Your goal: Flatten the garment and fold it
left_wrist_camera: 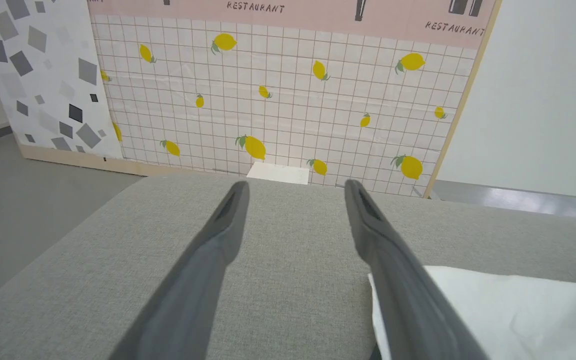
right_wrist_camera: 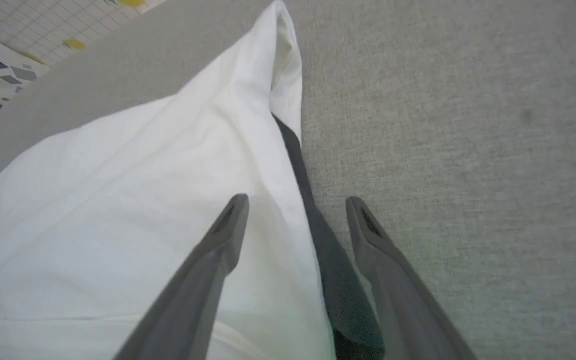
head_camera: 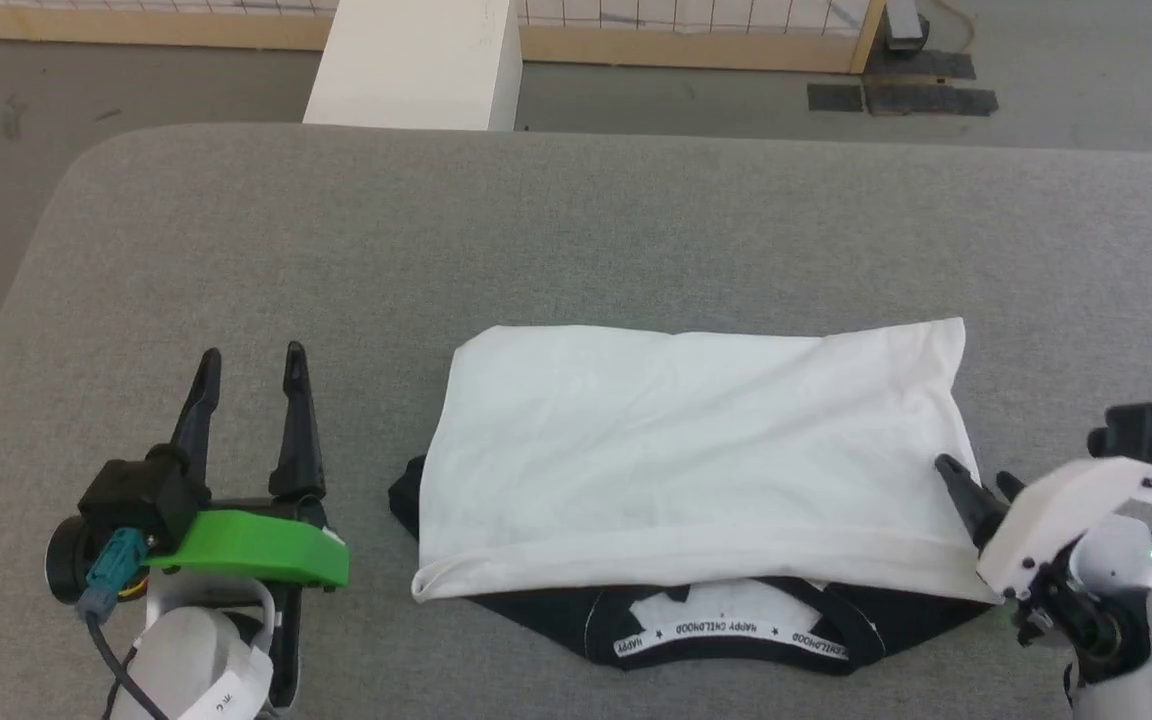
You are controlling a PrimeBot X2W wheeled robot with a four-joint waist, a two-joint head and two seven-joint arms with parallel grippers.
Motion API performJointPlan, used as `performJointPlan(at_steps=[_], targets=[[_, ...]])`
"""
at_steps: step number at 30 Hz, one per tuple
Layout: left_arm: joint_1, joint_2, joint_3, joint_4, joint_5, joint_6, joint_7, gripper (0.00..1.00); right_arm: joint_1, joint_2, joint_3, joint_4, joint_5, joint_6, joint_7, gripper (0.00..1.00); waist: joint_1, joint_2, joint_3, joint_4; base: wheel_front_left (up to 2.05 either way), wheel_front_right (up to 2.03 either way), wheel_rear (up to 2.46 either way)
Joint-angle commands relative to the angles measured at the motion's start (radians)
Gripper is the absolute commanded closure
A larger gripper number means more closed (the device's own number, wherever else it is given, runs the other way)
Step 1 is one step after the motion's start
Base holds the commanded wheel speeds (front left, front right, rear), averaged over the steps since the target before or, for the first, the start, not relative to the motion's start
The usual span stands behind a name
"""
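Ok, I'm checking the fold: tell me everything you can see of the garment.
The garment is a soft white shirt, folded into a rectangle, lightly creased, lying flat on the grey table. Black fabric pokes out at its left and near edges, and the black collar, banded with black lettering on white, shows at the near edge. The open right end effector straddles its right edge; contact is unclear.

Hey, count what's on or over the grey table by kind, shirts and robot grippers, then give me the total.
Shirts: 1, the folded white and black shirt
Grippers: 2, the left gripper and the right gripper, both open
Total: 3
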Motion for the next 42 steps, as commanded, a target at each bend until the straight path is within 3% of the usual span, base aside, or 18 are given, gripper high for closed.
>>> performJointPlan(at_steps=[1, 9, 10, 11, 13, 18, 22, 30, 35, 42], targets=[[-0.019, -0.014, 0.011, 0.009, 0.022, -0.014, -0.007, 0.0, -0.034, 0.0, -0.003, 0.031, -0.018, -0.001, 0.027, 0.0, 0.0, 0.0, 0.009, 0.004, 0.0, 0.0, 0.0], [-0.019, -0.056, 0.061, 0.031, 0.074, -0.068, -0.008, 0.0, -0.109, 0.0, 0.004, 0.179, 0.009, -0.001, 0.178, 0.0, 0.0, 0.0, 0.01, 0.017, 0.0, 0.0, 0.0], [-0.017, -0.061, 0.066, 0.033, 0.08, -0.073, -0.008, 0.0, -0.108, 0.0, 0.012, 0.191, 0.024, -0.001, 0.197, 0.09, 0.0, 0.0, 0.008, 0.018, 0.0, 0.0, 0.0], [-0.015, -0.064, 0.07, 0.034, 0.084, -0.076, -0.008, 0.0, -0.106, 0.0, 0.018, 0.195, 0.035, -0.001, 0.207, 0.56, 0.0, 0.0, 0.006, 0.018, 0.0, 0.0, 0.0], [-0.011, -0.071, 0.078, 0.036, 0.09, -0.083, -0.008, 0.0, -0.102, 0.0, 0.027, 0.198, 0.07, -0.001, 0.211, 1.0, 0.0, 0.0, 0.003, 0.017, 0.0, 0.0, 0.0], [-0.002, -0.083, 0.097, 0.044, 0.105, -0.098, -0.008, 0.0, -0.077, 0.0, -0.01, 0.157, 0.066, -0.001, 0.128, 1.0, 0.0, 0.0, -0.003, 0.008, 0.0, 0.0, 0.0], [0.004, -0.089, 0.111, 0.041, 0.118, -0.105, -0.008, 0.0, -0.043, 0.0, -0.087, 0.073, -0.04, -0.001, 0.081, 1.0, 0.0, 0.0, -0.005, -0.001, 0.0, 0.0, 0.0], [0.009, -0.098, 0.126, 0.04, 0.135, -0.119, -0.008, 0.0, 0.037, 0.0, -0.205, -0.158, -0.21, -0.001, 0.11, 1.0, 0.0, 0.0, -0.006, -0.016, 0.0, 0.0, 0.0], [0.006, -0.104, 0.128, 0.046, 0.14, -0.126, -0.008, 0.0, 0.085, 0.0, -0.143, -0.328, -0.217, -0.001, 0.151, 1.0, 0.0, 0.0, -0.008, -0.017, 0.0, 0.0, 0.0], [0.001, -0.111, 0.125, 0.056, 0.146, -0.136, -0.008, 0.0, 0.123, 0.0, 0.101, -0.588, -0.169, -0.001, 0.27, 1.0, 0.0, 0.0, -0.012, -0.004, 0.0, 0.0, 0.0]])
